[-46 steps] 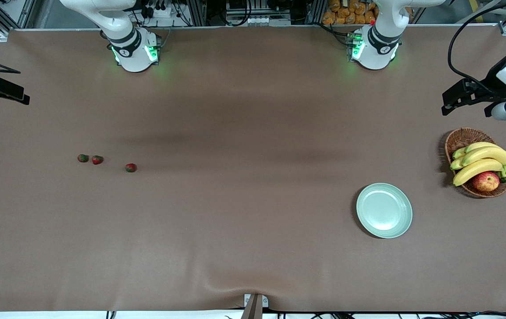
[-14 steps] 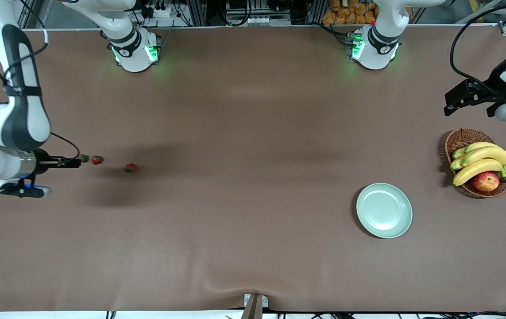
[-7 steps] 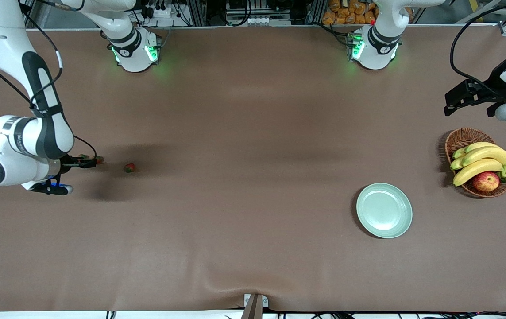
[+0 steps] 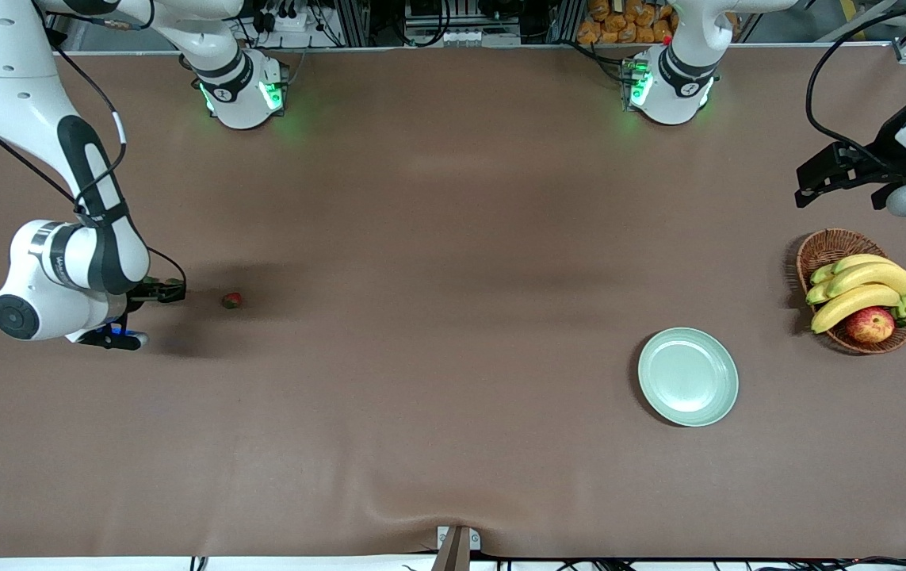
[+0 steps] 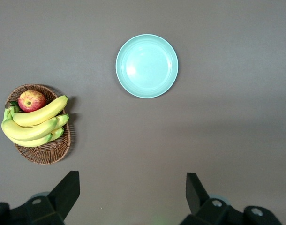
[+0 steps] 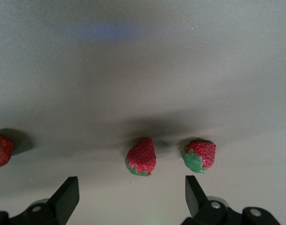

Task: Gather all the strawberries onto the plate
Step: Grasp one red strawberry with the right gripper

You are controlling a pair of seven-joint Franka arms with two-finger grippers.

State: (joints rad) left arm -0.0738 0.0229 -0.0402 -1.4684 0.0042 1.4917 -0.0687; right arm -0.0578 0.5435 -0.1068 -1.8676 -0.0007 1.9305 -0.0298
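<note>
Your right gripper: jaws spread, low over two dimpled, leafy-capped strawberries, hidden under wrist in front view. Third strawberry just beside. Glossy round mint plate bare, well apart, near wicker basket. Left gripper waits, jaws spread.

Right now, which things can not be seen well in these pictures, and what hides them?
- Front view: two strawberries are hidden under the right gripper; only one strawberry shows.
- Right wrist view: that third strawberry is cut by the picture's edge.
- Front view: the left gripper is partly cut by the edge; it waits above the basket.
- Left wrist view: no strawberries show, only the plate and basket.
</note>
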